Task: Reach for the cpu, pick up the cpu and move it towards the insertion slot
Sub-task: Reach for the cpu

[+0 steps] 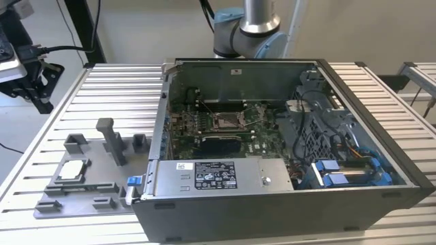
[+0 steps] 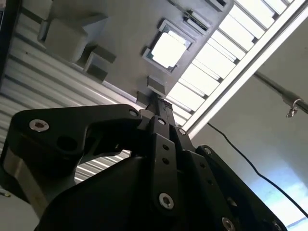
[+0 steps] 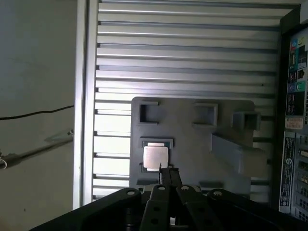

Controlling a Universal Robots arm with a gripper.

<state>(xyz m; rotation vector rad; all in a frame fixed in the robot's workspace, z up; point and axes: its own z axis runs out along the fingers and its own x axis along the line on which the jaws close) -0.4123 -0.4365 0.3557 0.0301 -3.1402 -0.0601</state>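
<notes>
Slatted metal forms the tabletop, and at its near corner on the exterior view's left lies a grey fixture plate. The cpu rests in 1 shallow square recess of this plate, close to the plate's outer edge. It lies flat with its silvery top upward. In both wrist views the pincer hangs above the plate, apart from the cpu, clenched on nothing, its tips together. I judge that the reach is the step in hand and is not far along.

To do it well, the pincer should be released wider than the chip, centred over it, and brought straight down. Then the jaws meet 2 opposite edges and not the recess frame, which stands just beside all 4 sides. A light grip should be enough, because the chip is thin and could tip or jam.

The cpu is square, so it has no real long axis: 2 edges run along the slats and 2 run across them. Farther off, inside the open computer case, the insertion slot sits on the green board. Behind the case, at the tabletop's far edge, rises the arm.
</notes>
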